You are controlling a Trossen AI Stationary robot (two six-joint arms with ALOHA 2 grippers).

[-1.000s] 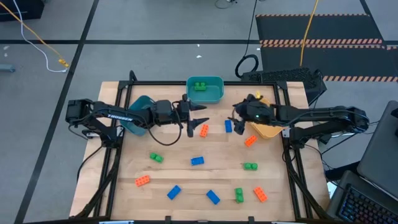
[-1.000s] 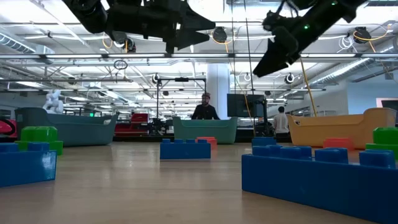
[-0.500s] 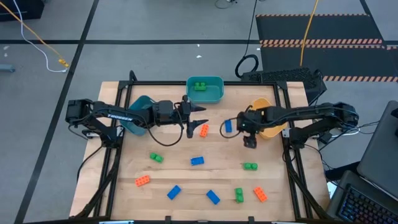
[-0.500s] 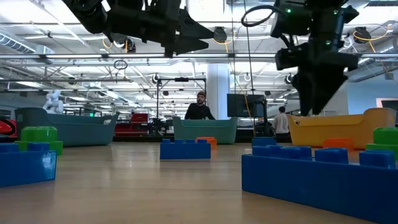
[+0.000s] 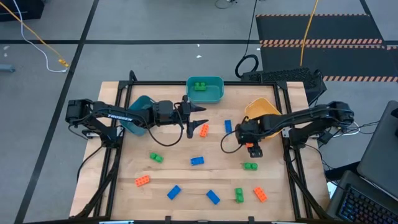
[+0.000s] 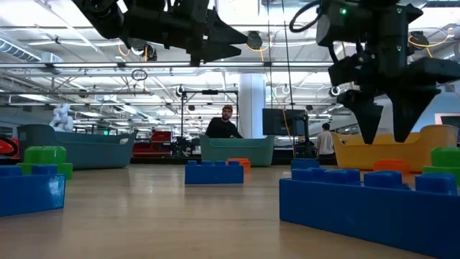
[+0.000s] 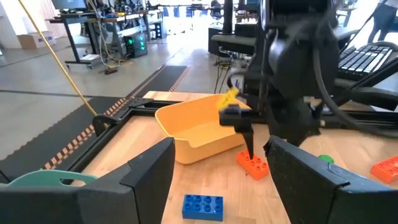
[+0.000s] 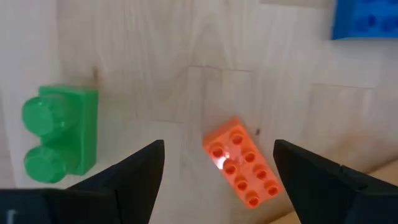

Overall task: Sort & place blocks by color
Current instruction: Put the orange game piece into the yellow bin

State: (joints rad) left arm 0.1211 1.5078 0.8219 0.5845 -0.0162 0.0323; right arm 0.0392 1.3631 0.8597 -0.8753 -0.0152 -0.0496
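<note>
My right gripper (image 5: 252, 144) is open and points down over an orange block (image 8: 241, 170) lying flat on the table, one finger on each side of it and not touching; the low view shows the gripper (image 6: 388, 133) above the block. A green block (image 8: 59, 137) lies nearby. My left gripper (image 5: 202, 116) is open and empty, held level above the table next to another orange block (image 5: 204, 129). Several green, blue and orange blocks lie scattered toward the near edge.
A teal bin (image 5: 214, 94) with a green block (image 5: 200, 86) stands at the far middle. A blue bin (image 5: 140, 112) lies under my left arm. An orange-yellow bin (image 5: 264, 112) stands at the far right, beside my right arm. A blue block (image 5: 227, 126) lies between the grippers.
My right gripper has gone from beside the orange-yellow bin toward the table's near edge and down, turning until its fingers point straight down over the orange block. The blocks have stayed where they were.
</note>
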